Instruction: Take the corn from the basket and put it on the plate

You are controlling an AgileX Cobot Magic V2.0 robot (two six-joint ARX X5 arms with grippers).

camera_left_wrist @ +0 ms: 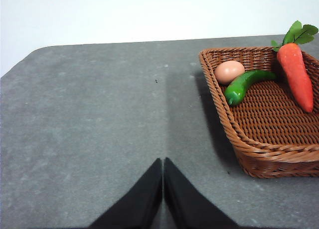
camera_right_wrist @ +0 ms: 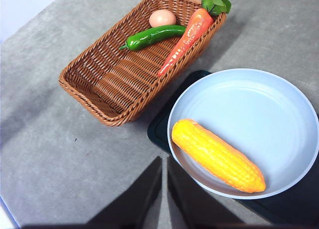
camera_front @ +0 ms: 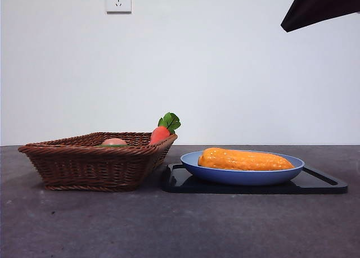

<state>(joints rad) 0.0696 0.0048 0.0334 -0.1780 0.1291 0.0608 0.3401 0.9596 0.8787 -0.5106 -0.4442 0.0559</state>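
On the blue plate [camera_right_wrist: 279, 114], near its rim, the corn [camera_right_wrist: 217, 155] lies slantwise, just beyond the right claw [camera_right_wrist: 164, 189], whose jaws are closed and empty; the left claw [camera_left_wrist: 163, 189], likewise closed, waits beside the basket [camera_left_wrist: 234, 134].

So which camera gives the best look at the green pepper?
The right wrist view: the whole green chili pepper shows, lying in the basket. The left wrist view shows it too, slightly foreshortened. The front view shows barely a sliver above the rim.

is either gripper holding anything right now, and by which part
Nothing is held. The left gripper and right gripper are shut and empty; the corn lies on the plate.
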